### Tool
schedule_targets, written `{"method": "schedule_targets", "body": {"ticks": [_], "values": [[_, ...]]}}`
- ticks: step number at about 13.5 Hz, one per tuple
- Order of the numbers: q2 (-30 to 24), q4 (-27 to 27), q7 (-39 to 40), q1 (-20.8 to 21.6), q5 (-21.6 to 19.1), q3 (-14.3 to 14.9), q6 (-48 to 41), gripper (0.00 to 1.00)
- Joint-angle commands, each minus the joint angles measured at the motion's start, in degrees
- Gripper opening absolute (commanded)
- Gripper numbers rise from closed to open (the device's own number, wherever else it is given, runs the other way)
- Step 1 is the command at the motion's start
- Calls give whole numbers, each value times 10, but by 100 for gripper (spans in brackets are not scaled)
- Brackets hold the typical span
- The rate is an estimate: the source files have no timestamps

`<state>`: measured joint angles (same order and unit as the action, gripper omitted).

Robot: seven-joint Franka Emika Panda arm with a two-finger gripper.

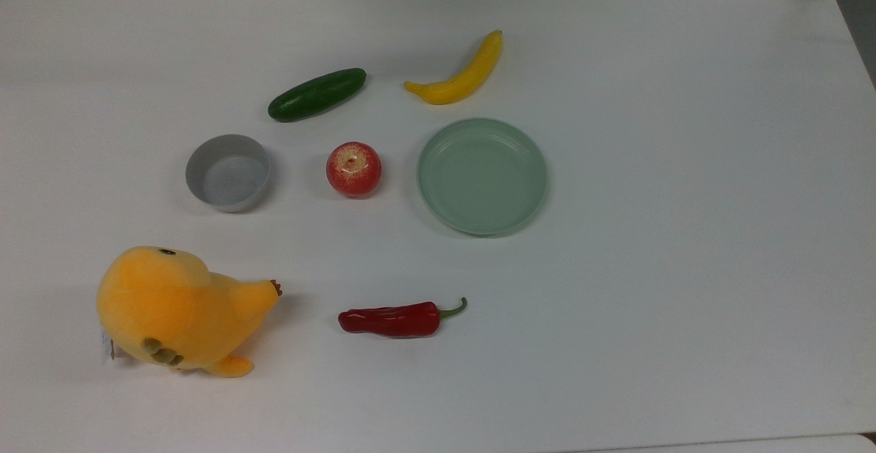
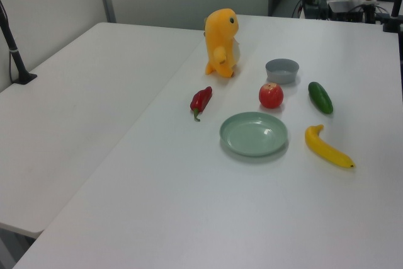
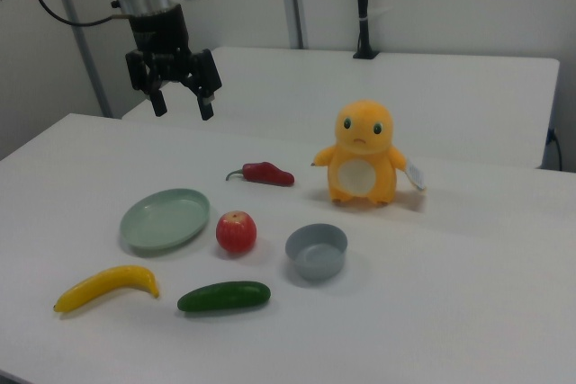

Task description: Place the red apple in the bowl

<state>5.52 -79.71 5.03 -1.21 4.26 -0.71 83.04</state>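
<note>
Red and glossy, the apple [image 1: 353, 169] sits upright on a white table [image 1: 684, 234], its yellowish speckled top facing up. In the top view it lies between the grey bowl [image 1: 227, 172] on its left and a pale green plate [image 1: 482, 176] on its right, apart from both. The bowl is empty and stands upright. Beyond the apple in the top view, a green cucumber [image 1: 317, 94] and a yellow banana [image 1: 460, 72] lie side by side, not touching. Nearer the top view's bottom edge lie a red chili [image 1: 397, 319] and an orange plush toy [image 1: 179, 311], the toy at the left.

In the right view the gripper [image 3: 180, 105] hangs in the air at the upper left, above the table and well apart from every object. Its two fingers are spread wide, holding nothing. In the right view, the plate lies below it, nearer the camera, with the apple just to the plate's right and the bowl further right.
</note>
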Motion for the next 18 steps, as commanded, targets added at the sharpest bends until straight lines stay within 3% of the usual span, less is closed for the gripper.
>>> {"method": "schedule_targets", "body": {"ticks": [1, 18], "values": [[-10, -23, 7, 3, -6, 3, 27, 100], [-10, -34, 8, 3, -7, 2, 32, 100]]}}
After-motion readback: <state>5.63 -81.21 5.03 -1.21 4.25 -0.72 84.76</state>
